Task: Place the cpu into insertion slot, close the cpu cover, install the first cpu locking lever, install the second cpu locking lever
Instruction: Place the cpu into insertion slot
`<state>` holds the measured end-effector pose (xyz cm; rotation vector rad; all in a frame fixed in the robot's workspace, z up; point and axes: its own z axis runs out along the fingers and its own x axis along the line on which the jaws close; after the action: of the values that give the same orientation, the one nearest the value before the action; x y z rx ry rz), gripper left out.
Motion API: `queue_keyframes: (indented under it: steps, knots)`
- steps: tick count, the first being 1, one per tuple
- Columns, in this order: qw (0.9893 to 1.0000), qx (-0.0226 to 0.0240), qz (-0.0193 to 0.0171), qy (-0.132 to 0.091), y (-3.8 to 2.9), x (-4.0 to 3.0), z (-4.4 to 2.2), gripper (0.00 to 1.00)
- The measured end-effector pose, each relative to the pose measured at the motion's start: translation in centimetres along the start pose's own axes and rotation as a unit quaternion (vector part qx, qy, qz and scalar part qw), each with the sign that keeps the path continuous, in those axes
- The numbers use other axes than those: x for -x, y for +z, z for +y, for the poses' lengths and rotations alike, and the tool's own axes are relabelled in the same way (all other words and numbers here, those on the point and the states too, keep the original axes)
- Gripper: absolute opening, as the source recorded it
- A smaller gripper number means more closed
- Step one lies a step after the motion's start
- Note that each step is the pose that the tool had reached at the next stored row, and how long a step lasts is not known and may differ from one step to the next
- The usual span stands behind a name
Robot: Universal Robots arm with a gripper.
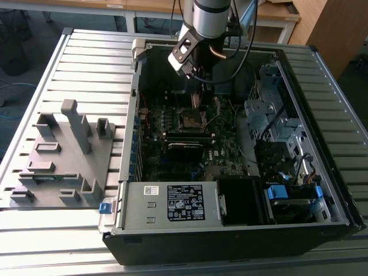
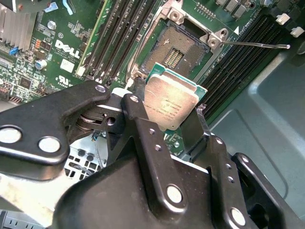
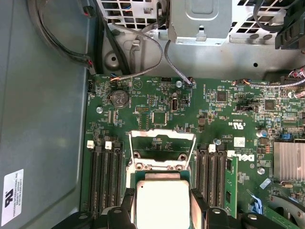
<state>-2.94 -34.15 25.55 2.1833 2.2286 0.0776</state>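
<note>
In both wrist views my gripper (image 2: pixel 167 109) (image 3: pixel 162 200) is shut on the cpu (image 2: pixel 172 100) (image 3: pixel 162 205), a silver-topped square chip clamped by two edges between the black fingers (image 2: pixel 138 114). It hangs tilted just above the green motherboard, beside the insertion slot (image 2: pixel 177 47), whose dark pin-grid face lies bare. The cpu cover (image 3: pixel 162 138) stands flipped open behind the socket. A thin wire locking lever (image 2: pixel 252 45) sticks out sideways, unlatched. In the exterior view the gripper (image 1: pixel 196 100) is low inside the case, right above the insertion slot (image 1: pixel 191 119).
Long black memory slots (image 3: pixel 105 176) (image 3: pixel 212 176) flank the socket on both sides. A finned heat sink (image 3: pixel 288 160) and cables (image 3: pixel 143 43) lie nearby. The power supply (image 1: pixel 172 201) and drive cage (image 1: pixel 267 109) wall in the motherboard. A grey fixture (image 1: pixel 63 149) sits on the exterior view's left.
</note>
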Motion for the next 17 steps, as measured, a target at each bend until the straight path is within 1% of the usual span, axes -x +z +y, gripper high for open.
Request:
queue_keyframes:
  steps: [5,11,17]
  knots:
    - [1.0000,0.0000,-0.0001,0.000,0.22,0.01,-0.01,0.54]
    - [1.0000,0.0000,0.0000,0.000,0.30,0.01,-0.02,0.54]
    - [1.0000,0.0000,0.0000,0.000,0.63,0.01,-0.03,0.54]
